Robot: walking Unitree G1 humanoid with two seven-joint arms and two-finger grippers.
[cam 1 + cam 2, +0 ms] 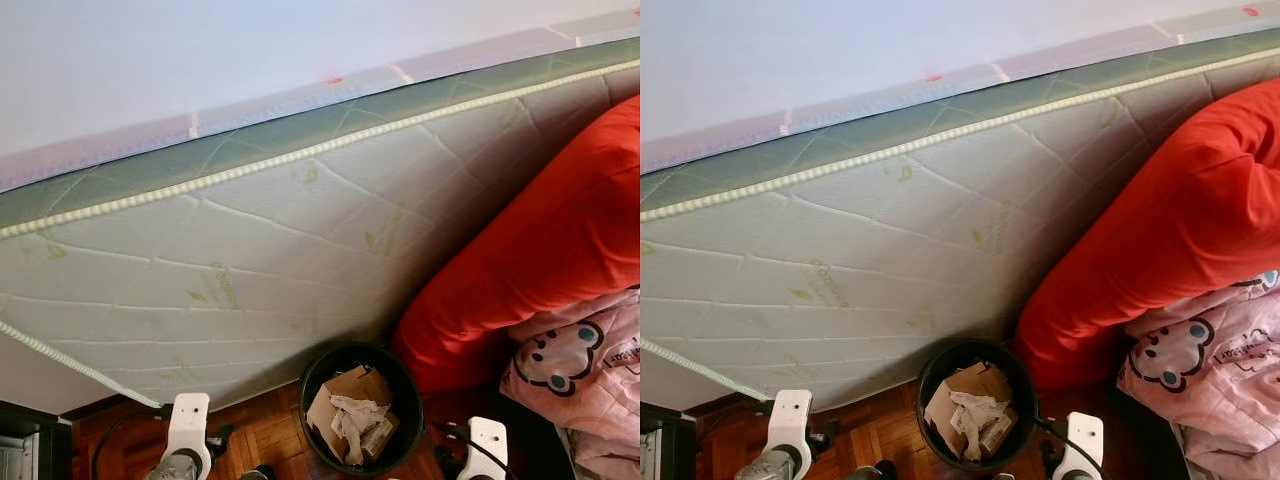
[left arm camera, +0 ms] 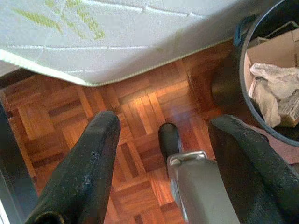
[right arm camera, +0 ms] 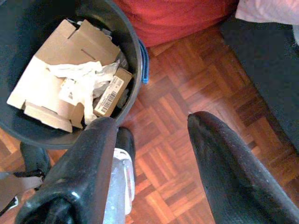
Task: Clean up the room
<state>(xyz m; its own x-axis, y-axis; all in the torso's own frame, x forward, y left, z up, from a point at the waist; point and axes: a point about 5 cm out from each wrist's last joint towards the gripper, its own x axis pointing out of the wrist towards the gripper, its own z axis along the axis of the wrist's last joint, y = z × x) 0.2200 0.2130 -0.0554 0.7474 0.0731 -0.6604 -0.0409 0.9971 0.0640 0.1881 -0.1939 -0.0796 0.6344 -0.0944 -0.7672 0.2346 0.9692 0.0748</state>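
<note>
Black trash bin point(image 1: 360, 415), upright on the parquet floor point(image 2: 140, 107) between a leaning quilted mattress point(image 1: 250, 260) with illegible green print and a red cushion point(image 1: 530, 260), holds torn cardboard point(image 3: 70, 51), crumpled paper and a barcoded box point(image 3: 111, 91). Left gripper point(image 2: 163, 154) and right gripper point(image 3: 149, 154): fingers spread apart, holding nothing, above the floor beside the bin.
</note>
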